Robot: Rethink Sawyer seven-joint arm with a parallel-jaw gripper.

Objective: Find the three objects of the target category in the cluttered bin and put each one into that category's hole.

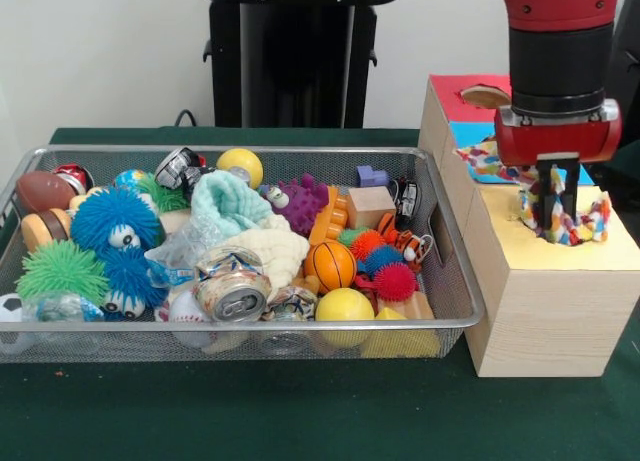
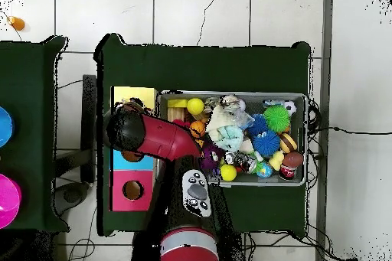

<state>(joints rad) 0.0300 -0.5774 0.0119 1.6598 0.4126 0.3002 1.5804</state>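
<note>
My gripper (image 1: 558, 203) hangs over the round hole in the yellow top (image 1: 600, 256) of the wooden box, at the right of the front view. Its dark fingers (image 1: 548, 186) are shut on a multicoloured woven cloth (image 1: 585, 224) that sags into that hole. One end of the cloth trails back over the blue section (image 1: 478, 161). A pale teal cloth (image 1: 228, 203) and a cream cloth (image 1: 268, 249) lie among the toys in the wire bin (image 1: 455, 281). In the overhead view the arm's head (image 2: 126, 129) hides the gripper and the hole.
The bin (image 2: 300, 139) is crammed with blue (image 1: 115, 221) and green (image 1: 58, 271) fuzzy balls, a crushed can (image 1: 232, 293), a small basketball (image 1: 330, 265), yellow balls (image 1: 344, 306), blocks and toy cars. The box's red section (image 2: 132, 190) has its own hole.
</note>
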